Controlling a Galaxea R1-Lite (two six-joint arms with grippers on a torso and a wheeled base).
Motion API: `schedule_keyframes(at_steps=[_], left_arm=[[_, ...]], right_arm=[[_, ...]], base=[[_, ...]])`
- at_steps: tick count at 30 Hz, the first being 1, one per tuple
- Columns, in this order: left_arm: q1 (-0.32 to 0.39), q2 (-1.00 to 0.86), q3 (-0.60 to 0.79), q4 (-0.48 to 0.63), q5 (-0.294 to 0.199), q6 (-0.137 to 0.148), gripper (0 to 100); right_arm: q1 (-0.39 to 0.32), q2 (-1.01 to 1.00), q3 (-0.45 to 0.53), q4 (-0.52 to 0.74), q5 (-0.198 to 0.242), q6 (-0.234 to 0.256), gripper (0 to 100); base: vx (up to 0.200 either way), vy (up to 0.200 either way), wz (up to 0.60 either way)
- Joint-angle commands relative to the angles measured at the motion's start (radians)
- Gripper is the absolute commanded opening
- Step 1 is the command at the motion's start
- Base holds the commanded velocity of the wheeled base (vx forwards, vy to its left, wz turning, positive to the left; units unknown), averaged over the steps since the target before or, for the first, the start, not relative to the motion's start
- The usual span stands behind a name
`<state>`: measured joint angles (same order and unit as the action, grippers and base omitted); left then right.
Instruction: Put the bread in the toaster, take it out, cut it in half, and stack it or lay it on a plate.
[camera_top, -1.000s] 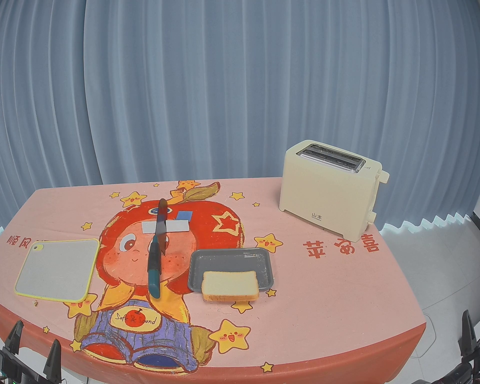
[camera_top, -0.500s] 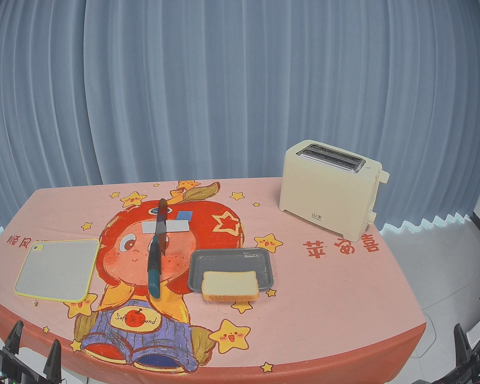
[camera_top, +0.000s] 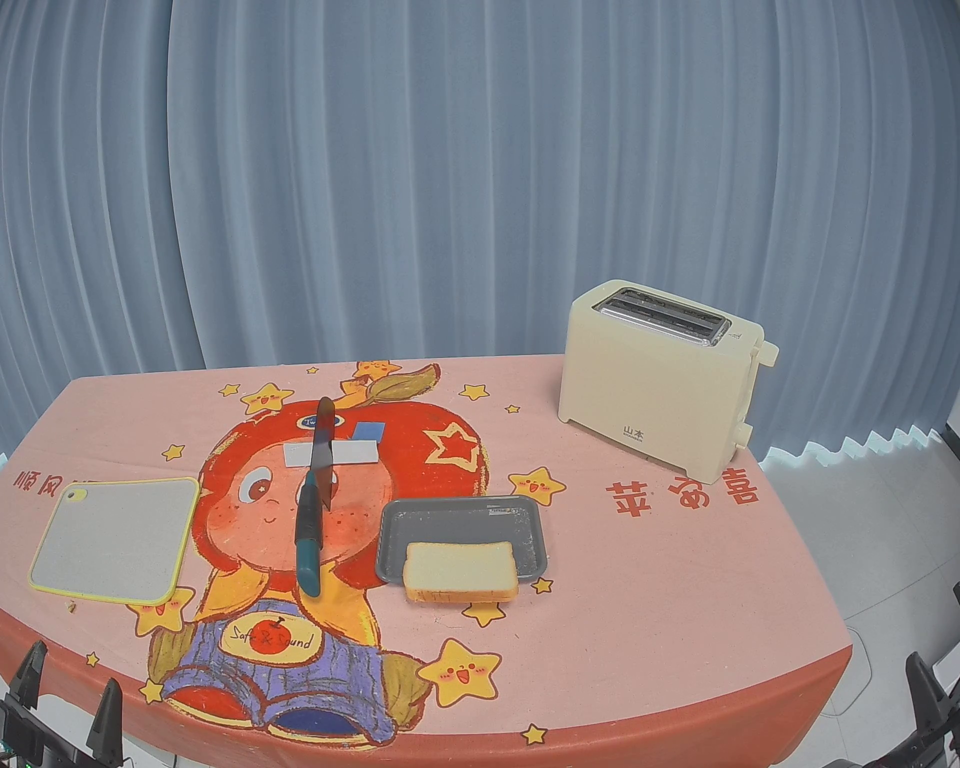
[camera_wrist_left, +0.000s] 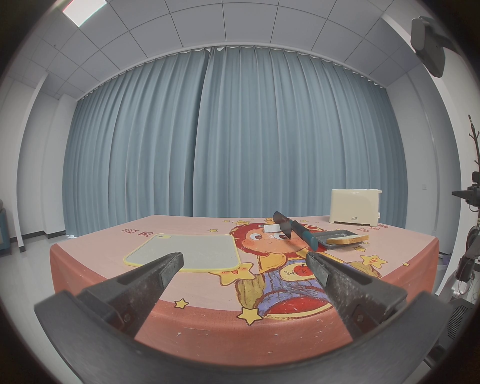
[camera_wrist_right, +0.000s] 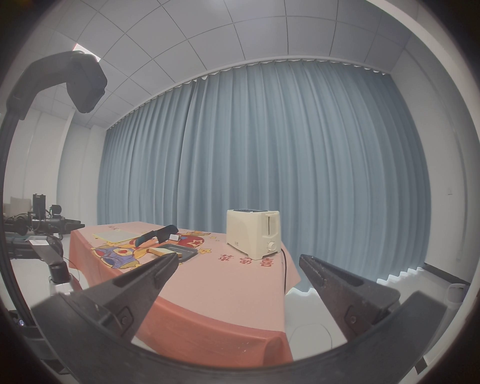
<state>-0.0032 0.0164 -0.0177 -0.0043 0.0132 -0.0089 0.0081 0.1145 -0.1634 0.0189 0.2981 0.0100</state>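
The bread (camera_top: 460, 570) lies flat over the 6 o'clock rim of a grey tray (camera_top: 460, 515) at mid-bench (camera_top: 640, 600). The toaster (camera_top: 655, 385) stands at the tray's 2 o'clock, well apart. A knife (camera_top: 312, 500) lies just at the tray's 9 o'clock, and a board (camera_top: 115, 540) farther out the same way. The left end effector (camera_wrist_left: 245, 272) hangs off the bench's 7 o'clock corner, spread wide and empty. The right end effector (camera_wrist_right: 240, 280) is off the 5 o'clock corner, likewise wide and empty.

Bread slice (camera_top: 460, 571): pale, flat on near rim of grey tray (camera_top: 462, 517), ahead-right of left gripper (camera_wrist_left: 243, 257)
Toaster (camera_top: 655, 375): cream, upright, far ahead-left of right gripper (camera_wrist_right: 238, 259)
Knife (camera_top: 312, 500): teal handle, beside tray, ahead of left gripper
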Motion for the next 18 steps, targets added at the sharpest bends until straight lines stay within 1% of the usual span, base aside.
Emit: schedule_keyframes(at_steps=[1,6,9,10,11,14,15,16,18], left_arm=[[0.000,0.000,0.018,0.000,0.001,0.000,100],[0.000,0.000,0.018,0.000,0.001,0.000,100],[0.000,0.000,0.018,0.000,0.001,0.000,100],[0.000,0.000,0.018,0.000,0.001,0.000,100],[0.000,0.000,0.018,0.000,0.001,0.000,100],[0.000,0.000,0.018,0.000,0.001,0.000,100],[0.000,0.000,0.018,0.000,0.001,0.000,100],[0.000,0.000,0.018,0.000,0.001,0.000,100],[0.000,0.000,0.018,0.000,0.001,0.000,100]], right_arm=[[-0.005,0.079,-0.011,-0.004,0.035,-0.012,100],[0.000,0.159,-0.071,-0.002,0.088,-0.021,100],[0.000,0.226,-0.119,-0.004,0.136,-0.022,100],[0.000,0.226,-0.119,-0.004,0.136,-0.022,100],[0.001,0.257,-0.142,-0.008,0.158,-0.025,100],[0.003,0.318,-0.192,-0.013,0.191,-0.031,100],[0.003,0.318,-0.192,-0.013,0.191,-0.031,100],[0.004,0.355,-0.228,-0.011,0.208,-0.036,100],[0.007,0.379,-0.243,-0.011,0.211,-0.038,100]], base=[[0.000,0.000,0.00],[0.000,0.000,0.00],[0.000,0.000,0.00],[0.000,0.000,0.00],[0.000,0.000,0.00],[0.000,0.000,0.00],[0.000,0.000,0.00],[0.000,0.000,0.00],[0.000,0.000,0.00]])
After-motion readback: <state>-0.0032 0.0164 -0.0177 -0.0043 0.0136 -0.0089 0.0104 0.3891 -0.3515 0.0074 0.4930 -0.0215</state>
